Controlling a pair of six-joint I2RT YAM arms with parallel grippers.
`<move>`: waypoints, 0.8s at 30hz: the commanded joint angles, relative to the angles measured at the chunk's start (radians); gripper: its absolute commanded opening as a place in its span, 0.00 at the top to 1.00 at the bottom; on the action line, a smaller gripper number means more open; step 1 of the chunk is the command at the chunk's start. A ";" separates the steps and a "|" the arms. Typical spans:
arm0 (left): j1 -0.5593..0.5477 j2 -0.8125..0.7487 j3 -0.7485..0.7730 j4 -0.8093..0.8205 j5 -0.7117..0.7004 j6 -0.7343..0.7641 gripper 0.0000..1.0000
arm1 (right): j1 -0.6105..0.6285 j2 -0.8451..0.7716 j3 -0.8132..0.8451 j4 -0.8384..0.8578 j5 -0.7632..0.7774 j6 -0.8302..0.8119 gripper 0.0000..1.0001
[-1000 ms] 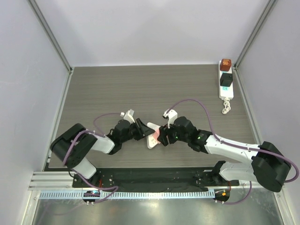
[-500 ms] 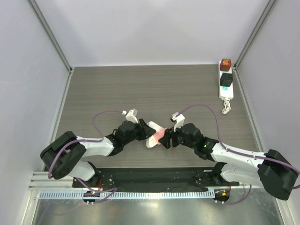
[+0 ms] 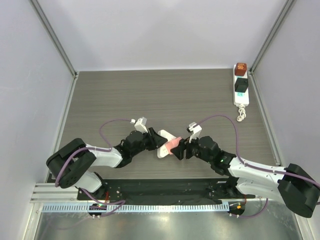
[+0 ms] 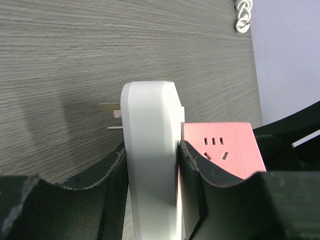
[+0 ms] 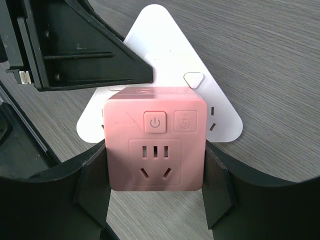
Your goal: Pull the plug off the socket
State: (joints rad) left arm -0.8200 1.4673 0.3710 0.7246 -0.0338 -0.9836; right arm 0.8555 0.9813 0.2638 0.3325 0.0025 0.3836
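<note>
As far as my left gripper (image 3: 154, 141) went: its fingers (image 4: 190, 165) were clamped on the two flat faces of the white triangular plate (image 5: 170, 45). I held it on edge over the near middle of the table (image 3: 150, 95), with its metal prongs (image 4: 110, 106) sticking out of the face turned away from my right arm.
Right gripper (image 3: 178, 149): closed around the pink cube (image 5: 155, 145), one pad on each side, with its outlet face and power button pointing back at my wrist camera.
Cube vs plate: they were pressed flat together with no gap I could see. I couldn't tell whether any pins were seated inside.
Where the socket (image 3: 241, 98) was: at the far right edge of the table, well apart from both grippers, with its knotted cord (image 3: 241, 115) at the near end.
On the strip: a red-brown block (image 3: 241, 68) sat at the far end and a black block (image 3: 241, 85) just nearer.
Done so far: I took the white plate for the plug, and it was nowhere near the strip, so that part looked finished to me.
Left to do: cube and plate weren't parted yet. My guess was a straight pull apart, with my left side bracing the plate.
</note>
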 commanded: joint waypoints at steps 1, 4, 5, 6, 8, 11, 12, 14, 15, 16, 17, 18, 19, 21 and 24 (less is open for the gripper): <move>0.019 0.048 -0.063 -0.163 -0.146 0.065 1.00 | 0.002 -0.009 -0.009 0.082 0.060 0.106 0.99; 0.019 0.048 -0.070 -0.166 -0.167 0.060 1.00 | 0.001 0.020 0.024 0.030 0.091 0.167 0.99; 0.018 0.048 -0.069 -0.180 -0.172 0.060 1.00 | 0.001 0.028 0.038 -0.011 0.091 0.188 0.99; 0.018 0.047 -0.070 -0.182 -0.181 0.060 1.00 | 0.001 0.039 0.052 -0.036 0.094 0.210 0.99; 0.018 0.044 -0.075 -0.183 -0.190 0.062 1.00 | 0.001 0.046 0.081 -0.071 0.083 0.230 0.99; 0.018 0.033 -0.079 -0.186 -0.198 0.063 1.00 | 0.000 0.074 0.121 -0.136 0.073 0.242 0.99; 0.019 0.030 -0.089 -0.180 -0.195 0.065 1.00 | 0.001 0.083 0.139 -0.145 0.045 0.242 0.99; 0.018 0.007 -0.107 -0.153 -0.198 0.065 1.00 | 0.001 0.115 0.159 -0.168 0.010 0.204 0.99; 0.019 -0.002 -0.128 -0.146 -0.199 0.065 1.00 | 0.001 0.126 0.176 -0.177 -0.045 0.183 0.99; 0.018 -0.018 -0.136 -0.134 -0.201 0.066 1.00 | -0.001 0.152 0.179 -0.182 -0.094 0.140 0.99; 0.016 -0.024 -0.145 -0.129 -0.202 0.068 1.00 | 0.002 0.164 0.183 -0.179 -0.142 0.112 0.99; 0.015 -0.030 -0.155 -0.129 -0.204 0.068 1.00 | 0.007 0.180 0.193 -0.178 -0.212 0.085 0.99; 0.012 -0.036 -0.158 -0.128 -0.206 0.071 1.00 | 0.019 0.197 0.199 -0.188 -0.222 0.031 0.99; 0.009 -0.042 -0.168 -0.129 -0.210 0.066 1.00 | 0.088 0.214 0.233 -0.232 -0.170 -0.020 0.99; -0.005 -0.048 -0.182 -0.128 -0.216 0.054 1.00 | 0.189 0.234 0.279 -0.344 0.132 -0.064 0.99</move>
State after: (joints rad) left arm -0.8169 1.3895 0.2371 0.8055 -0.1455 -1.0397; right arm 0.9428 1.1835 0.4976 0.1452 0.0143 0.3790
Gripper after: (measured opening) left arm 0.407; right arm 0.662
